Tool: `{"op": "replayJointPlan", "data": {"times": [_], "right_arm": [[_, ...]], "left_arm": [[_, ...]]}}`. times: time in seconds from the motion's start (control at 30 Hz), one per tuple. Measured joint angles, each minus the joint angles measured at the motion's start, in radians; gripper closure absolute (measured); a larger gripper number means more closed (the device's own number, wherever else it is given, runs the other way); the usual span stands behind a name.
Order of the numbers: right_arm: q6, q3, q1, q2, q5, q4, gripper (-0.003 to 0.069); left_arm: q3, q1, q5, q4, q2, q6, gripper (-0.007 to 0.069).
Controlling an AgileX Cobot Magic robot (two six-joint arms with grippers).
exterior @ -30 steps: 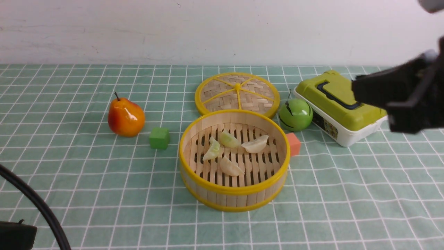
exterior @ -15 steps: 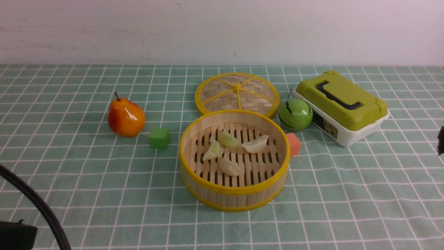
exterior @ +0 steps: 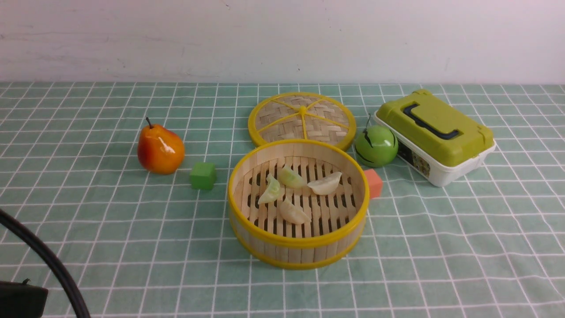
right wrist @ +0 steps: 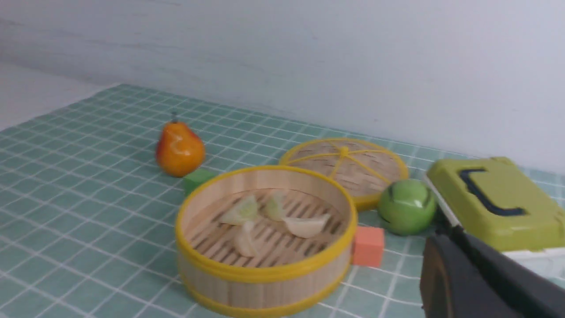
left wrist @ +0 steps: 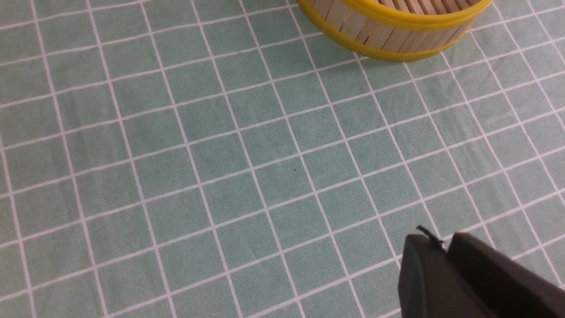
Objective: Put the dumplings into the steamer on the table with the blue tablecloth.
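All four dumplings (exterior: 291, 193) are seen lying inside the steamer (exterior: 298, 252), just beside one another, with the woven lid (exterior: 302, 118) at its twelve o'clock. Nothing is left to be gripped, so retreat should be kept wide of the rim. The left gripper (left wrist: 446, 251) and the right gripper (right wrist: 441, 247) are shut.

The front view looks forward and down from the robot's side across the tablecloth (exterior: 110, 229) to a pale wall, taking in the whole steamer (exterior: 298, 247). The left wrist view hangs close above the cloth, facing down at a slant, and shares only the steamer's (left wrist: 388, 35) near wall. The right wrist view sits low and farther back, looking level across the steamer (right wrist: 265, 274), pear (right wrist: 180, 150) and lid (right wrist: 344, 168), which the front view also shows.
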Motion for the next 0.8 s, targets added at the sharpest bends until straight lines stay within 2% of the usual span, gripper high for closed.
{"op": "replayJointPlan", "data": {"times": [0.17, 0.2, 0.23, 0.33, 0.5, 0.8], "right_arm": [[0.061, 0.191, -0.232, -0.182, -0.013, -0.027, 0.068], [0.064, 0.197, -0.241, -0.189, -0.013, -0.027, 0.068], [0.086, 0.237, -0.311, -0.234, 0.006, -0.05, 0.068], [0.11, 0.285, -0.374, -0.249, 0.042, -0.076, 0.068], [0.125, 0.345, -0.388, -0.249, 0.063, -0.124, 0.068], [0.129, 0.35, -0.379, -0.25, 0.151, -0.135, 0.068]], "left_arm": [[0.0, 0.0, 0.0, 0.0, 0.0, 0.0, 0.0553], [0.0, 0.0, 0.0, 0.0, 0.0, 0.0, 0.0553], [0.0, 0.0, 0.0, 0.0, 0.0, 0.0, 0.0551], [0.0, 0.0, 0.0, 0.0, 0.0, 0.0, 0.055], [0.0, 0.0, 0.0, 0.0, 0.0, 0.0, 0.0544], [0.0, 0.0, 0.0, 0.0, 0.0, 0.0, 0.0534]]}}
